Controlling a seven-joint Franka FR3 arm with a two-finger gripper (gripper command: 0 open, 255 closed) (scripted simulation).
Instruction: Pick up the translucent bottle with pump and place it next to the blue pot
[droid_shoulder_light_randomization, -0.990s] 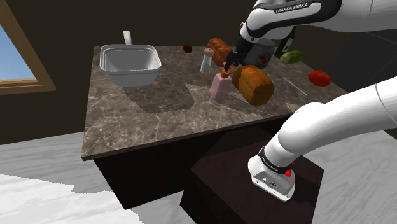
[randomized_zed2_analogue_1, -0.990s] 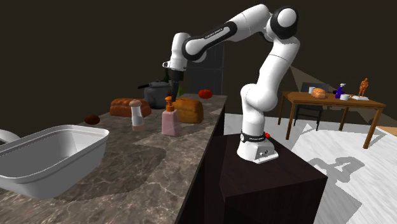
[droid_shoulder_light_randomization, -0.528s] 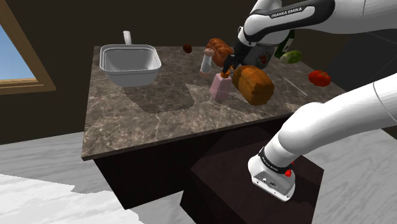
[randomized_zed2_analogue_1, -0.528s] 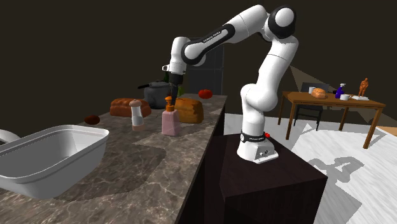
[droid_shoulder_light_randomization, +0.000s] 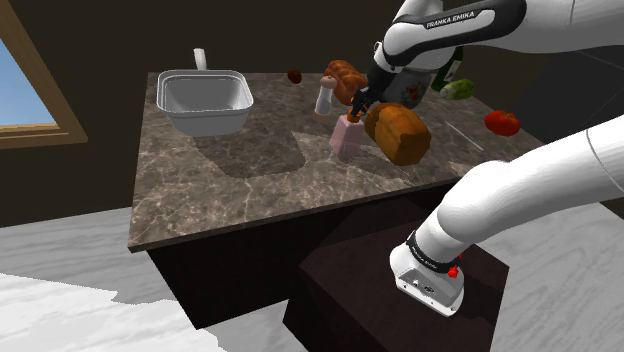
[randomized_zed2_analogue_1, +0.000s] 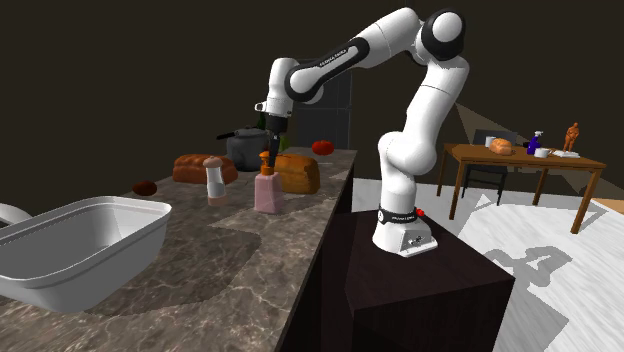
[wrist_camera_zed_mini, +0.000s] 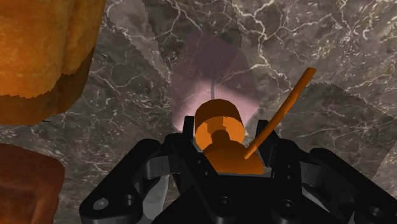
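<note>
The pump bottle (droid_shoulder_light_randomization: 346, 139) has a pale pink translucent body and an orange pump head; it stands upright on the marble counter (droid_shoulder_light_randomization: 230, 190) beside a bread loaf (droid_shoulder_light_randomization: 398, 132). My gripper (droid_shoulder_light_randomization: 360, 104) comes down on it from above and is shut on the orange pump head (wrist_camera_zed_mini: 219, 130), whose thin spout sticks out past one finger. In the second exterior view the gripper (randomized_zed2_analogue_1: 268, 152) sits on top of the bottle (randomized_zed2_analogue_1: 267, 190). The dark grey-blue pot (randomized_zed2_analogue_1: 245, 148) with a long handle stands behind, toward the counter's far end.
A white shaker (droid_shoulder_light_randomization: 324, 98) stands close to the bottle, with a second loaf (droid_shoulder_light_randomization: 343, 78) behind it. A white sink basin (droid_shoulder_light_randomization: 204, 98) lies at the shoulder view's left. A tomato (droid_shoulder_light_randomization: 502, 122) and a dark bottle (droid_shoulder_light_randomization: 452, 68) are near the pot's end.
The gripper has come down a little onto the bottle and its fingers have shut on the orange pump head. The bottle has not moved.
</note>
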